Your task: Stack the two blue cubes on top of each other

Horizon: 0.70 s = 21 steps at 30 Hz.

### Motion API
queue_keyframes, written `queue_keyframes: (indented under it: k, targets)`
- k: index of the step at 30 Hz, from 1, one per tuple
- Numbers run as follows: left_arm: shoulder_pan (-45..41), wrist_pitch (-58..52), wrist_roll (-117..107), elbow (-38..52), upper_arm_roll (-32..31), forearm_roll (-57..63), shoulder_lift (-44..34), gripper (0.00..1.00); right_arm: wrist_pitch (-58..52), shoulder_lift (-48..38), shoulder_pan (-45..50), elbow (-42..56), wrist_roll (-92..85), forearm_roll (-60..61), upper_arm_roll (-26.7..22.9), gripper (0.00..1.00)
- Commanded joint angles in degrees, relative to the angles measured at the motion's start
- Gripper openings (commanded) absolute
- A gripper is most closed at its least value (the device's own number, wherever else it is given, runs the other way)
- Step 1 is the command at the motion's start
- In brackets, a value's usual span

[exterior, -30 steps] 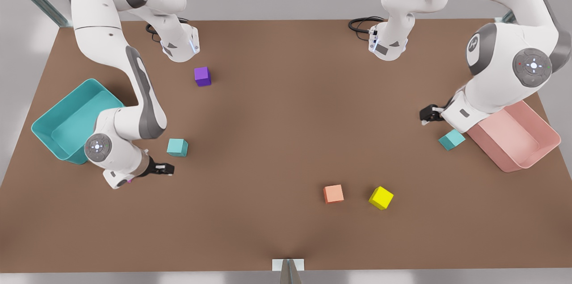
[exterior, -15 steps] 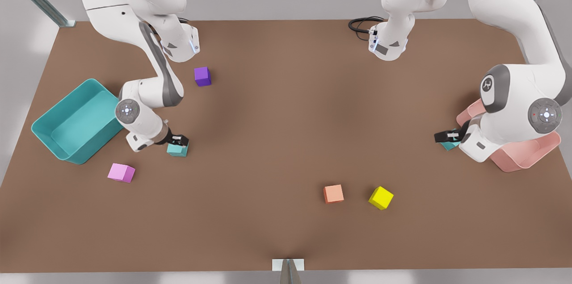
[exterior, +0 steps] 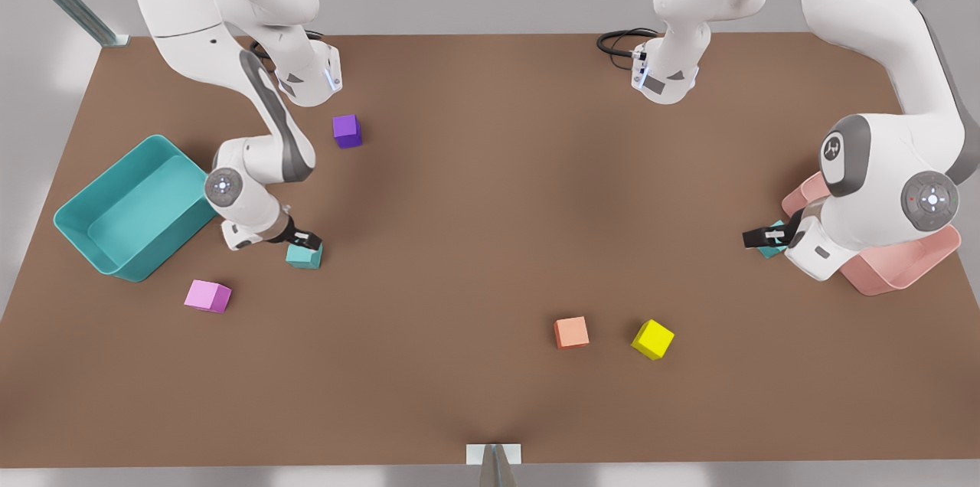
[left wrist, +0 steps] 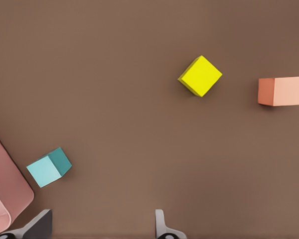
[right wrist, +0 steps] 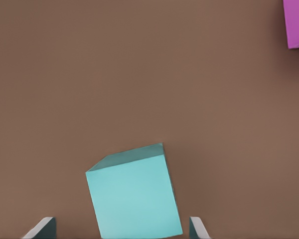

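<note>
Two small matte teal cubes (exterior: 304, 256) lie well apart on the brown surface (exterior: 490, 204), right end effector (right wrist: 119, 226) spread astride one cube (right wrist: 134, 194), left end effector (left wrist: 100, 226) spread near the other cube (left wrist: 49, 167), likely before grasping to stack.

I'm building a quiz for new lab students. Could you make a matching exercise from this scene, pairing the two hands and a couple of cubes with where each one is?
Things:
1. left hand
2. right hand
3. purple cube
4. yellow cube

Places:
a. beside the orange cube
b. at the blue cube by the pink bin
c. near an arm's base at the table's far side
d. at the other blue cube, near the teal bin

Pairs: 1-b, 2-d, 3-c, 4-a
</note>
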Motion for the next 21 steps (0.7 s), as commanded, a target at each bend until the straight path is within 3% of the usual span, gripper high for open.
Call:
queue_keyframes:
  k: [1,21]
  targets:
    - [0.1,-0.32,-0.37,0.07,0.04,0.14,-0.33,1.0,4.56,0.43,0.0,-0.49,4.88,0.18,0.04,1.0]
    - [0.54,0.12,-0.72,0.07,-0.05,-0.56,2.31,1.0,9.39,3.77,-0.96,-1.99,3.82,0.18,-0.05,1.0]
